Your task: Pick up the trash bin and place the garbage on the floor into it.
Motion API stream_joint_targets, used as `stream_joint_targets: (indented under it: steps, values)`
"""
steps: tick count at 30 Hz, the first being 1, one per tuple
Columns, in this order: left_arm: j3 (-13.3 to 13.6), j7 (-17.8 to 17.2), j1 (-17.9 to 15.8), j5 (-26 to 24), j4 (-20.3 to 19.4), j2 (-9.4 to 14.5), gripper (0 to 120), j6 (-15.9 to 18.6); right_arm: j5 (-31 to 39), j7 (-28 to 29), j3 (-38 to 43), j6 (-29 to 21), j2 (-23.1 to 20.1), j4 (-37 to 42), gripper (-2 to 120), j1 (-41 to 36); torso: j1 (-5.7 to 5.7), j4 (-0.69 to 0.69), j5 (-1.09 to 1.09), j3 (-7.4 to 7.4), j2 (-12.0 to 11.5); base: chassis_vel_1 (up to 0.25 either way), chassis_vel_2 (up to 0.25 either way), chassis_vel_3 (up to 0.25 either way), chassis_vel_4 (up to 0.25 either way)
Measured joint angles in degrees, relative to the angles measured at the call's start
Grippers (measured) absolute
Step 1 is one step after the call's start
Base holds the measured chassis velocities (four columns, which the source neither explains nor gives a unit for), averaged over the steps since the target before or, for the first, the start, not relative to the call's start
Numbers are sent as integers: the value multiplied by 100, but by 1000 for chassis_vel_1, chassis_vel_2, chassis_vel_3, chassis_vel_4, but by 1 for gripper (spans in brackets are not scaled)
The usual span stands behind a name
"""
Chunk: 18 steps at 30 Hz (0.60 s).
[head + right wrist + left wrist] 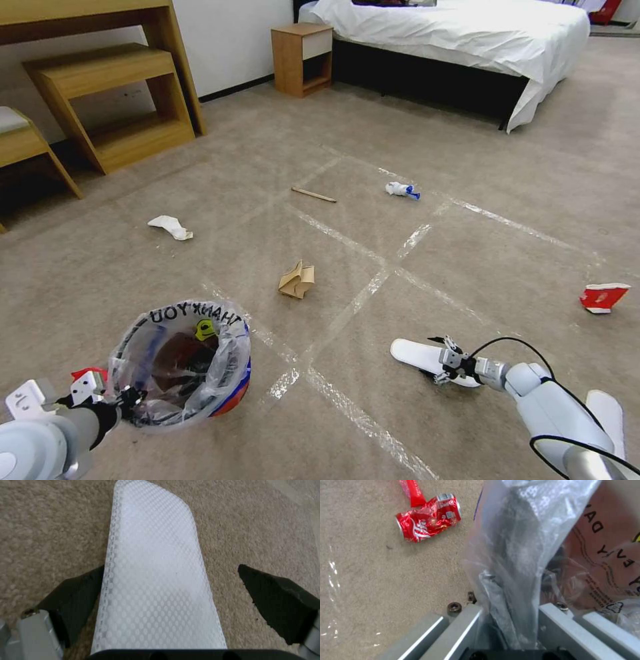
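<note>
The trash bin (180,363), red and blue with a clear "THANK YOU" bag, hangs at lower left, my left gripper (127,400) shut on its rim. In the left wrist view the bag-covered rim (510,580) runs between the jaws of that gripper (510,620). My right gripper (443,363) is down at the carpet, open, straddling a flat white oblong piece (413,355). In the right wrist view that piece (156,580) lies between the fingers (80,597); one pad touches its edge and the other stands apart.
Litter on the floor (467,253): crumpled white paper (171,227), cardboard scrap (297,280), wooden stick (313,195), white-blue wad (402,191), red wrapper (603,297), another white oblong (607,413). A crushed red can (428,517) lies beside the bin. Wooden shelves (113,100), nightstand (301,59) and bed (453,40) stand behind.
</note>
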Motion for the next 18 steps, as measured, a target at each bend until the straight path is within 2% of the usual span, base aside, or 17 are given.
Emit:
stream_joint_targets:
  steps: [18]
  values:
    - [-5,93,-26,48,63,33,0,-19,-193,346,-201,-224,154,-143,100,198,-1,-1,-3,-1,1,0,0,0,0]
